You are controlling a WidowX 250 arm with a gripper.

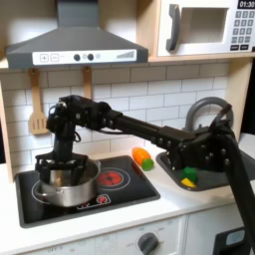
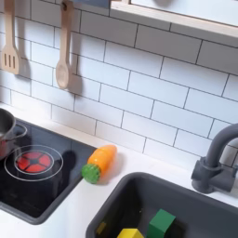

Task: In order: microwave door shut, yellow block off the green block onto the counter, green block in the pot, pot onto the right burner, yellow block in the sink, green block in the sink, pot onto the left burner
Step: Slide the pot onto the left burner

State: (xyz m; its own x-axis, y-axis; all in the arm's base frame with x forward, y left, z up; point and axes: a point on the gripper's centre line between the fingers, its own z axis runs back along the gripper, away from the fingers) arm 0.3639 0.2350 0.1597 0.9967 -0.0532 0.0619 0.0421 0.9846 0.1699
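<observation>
The steel pot (image 1: 68,186) sits on the left burner in the first exterior view; its edge also shows at the second exterior view's left (image 2: 5,128). My gripper (image 1: 59,169) hangs down over the pot's rim, its fingers wide open. The green block (image 2: 161,223) and the yellow block (image 2: 130,233) lie side by side in the sink (image 2: 186,200); in the first exterior view the yellow block (image 1: 189,181) shows in the sink (image 1: 211,171). The microwave door (image 1: 202,30) is shut.
An orange-and-green toy vegetable (image 2: 99,163) lies on the white counter (image 2: 139,158) between cooktop and sink. The right burner (image 2: 33,161) glows red and is bare. A dark faucet (image 2: 216,163) stands behind the sink. Wooden utensils (image 2: 63,51) hang on the tiled wall.
</observation>
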